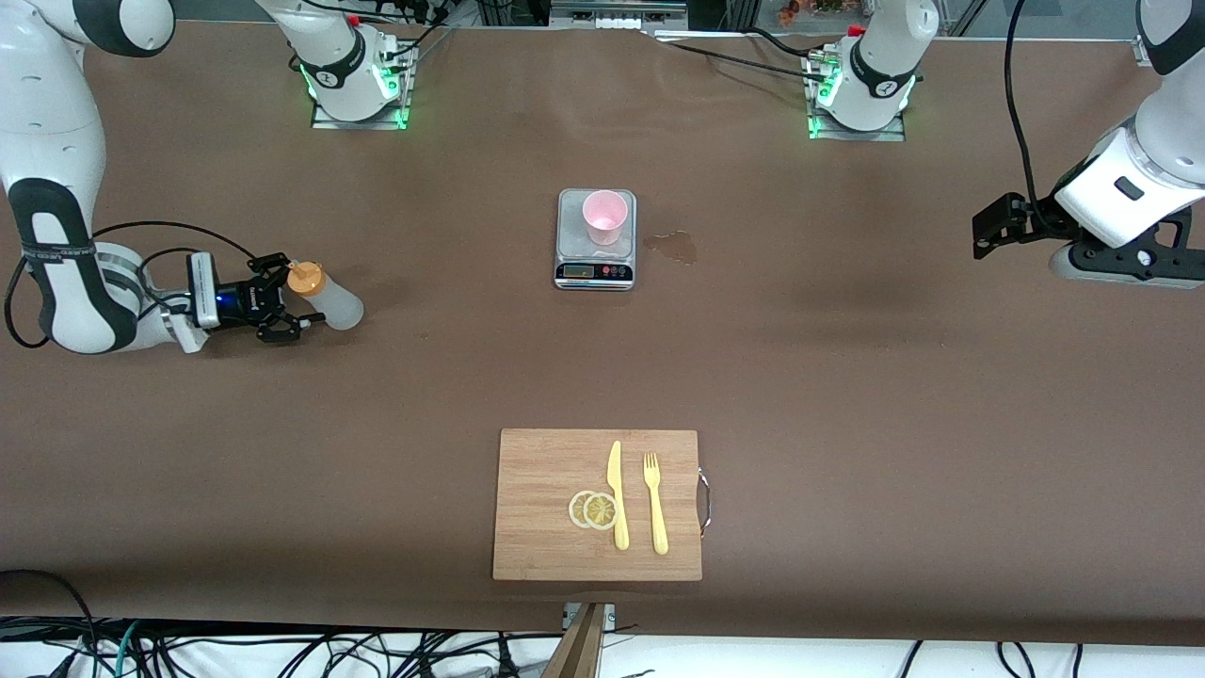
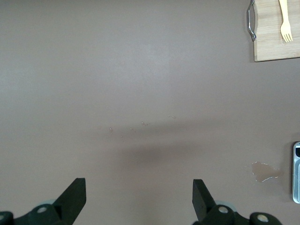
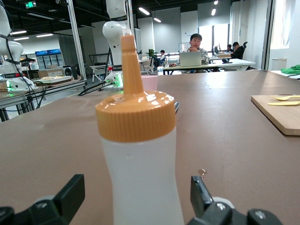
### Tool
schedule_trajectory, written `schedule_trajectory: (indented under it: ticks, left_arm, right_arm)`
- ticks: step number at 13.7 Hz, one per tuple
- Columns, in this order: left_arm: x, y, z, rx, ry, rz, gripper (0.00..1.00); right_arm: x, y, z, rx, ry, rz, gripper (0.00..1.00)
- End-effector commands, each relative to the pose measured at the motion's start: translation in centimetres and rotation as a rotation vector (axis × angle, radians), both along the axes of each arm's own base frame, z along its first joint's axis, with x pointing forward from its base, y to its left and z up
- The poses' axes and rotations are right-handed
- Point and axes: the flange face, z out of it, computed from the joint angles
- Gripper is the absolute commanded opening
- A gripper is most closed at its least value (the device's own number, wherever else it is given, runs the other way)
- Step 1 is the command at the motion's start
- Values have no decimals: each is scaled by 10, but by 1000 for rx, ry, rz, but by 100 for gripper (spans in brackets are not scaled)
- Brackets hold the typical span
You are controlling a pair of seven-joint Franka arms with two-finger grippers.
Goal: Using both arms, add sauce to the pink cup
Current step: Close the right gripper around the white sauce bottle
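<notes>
At the right arm's end of the tabletop (image 1: 847, 377), our right pincer (image 1: 287, 303) brackets the sauce (image 1: 325, 294), released. The pink cup (image 1: 604, 217) waits on the scale (image 1: 595, 268). Our left pincer (image 1: 993, 231) idles, released. We judge everything remains undone.

This looks like a robotics lab set inside an open-plan office or workshop hall. Two white robot arm bases (image 1: 353, 71) lit green are bolted along a long brown-covered table (image 1: 847, 377), with loose black cables (image 1: 282, 650) trailing under its near edge. The right wrist view shows a large room with ceiling strip lights (image 3: 145, 10), desks, another white robot arm (image 3: 115, 28), and people seated at a laptop (image 3: 190, 58), though that background is too distant to make out more.
</notes>
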Motion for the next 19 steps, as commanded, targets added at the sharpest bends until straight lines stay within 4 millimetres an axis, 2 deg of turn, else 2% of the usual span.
schedule_trajectory:
  ticks: [1, 5, 7, 13, 19]
  left_arm:
    - [4, 2, 6, -5, -4, -22, 100]
    - [6, 1, 6, -18, -10, -21, 100]
    - [21, 2, 15, -22, -35, -10, 100]
    - [15, 5, 13, -13, 10, -5, 100]
    - [14, 5, 15, -14, 8, -15, 100]
  right_arm:
    - [7, 2, -2, 33, -20, -29, 100]
    - [13, 21, -5, 72, -25, -36, 100]
    - [13, 29, -7, 85, -21, -28, 100]
    - [17, 43, -7, 107, -21, -33, 98]
    - [15, 38, -8, 113, -13, -33, 54]
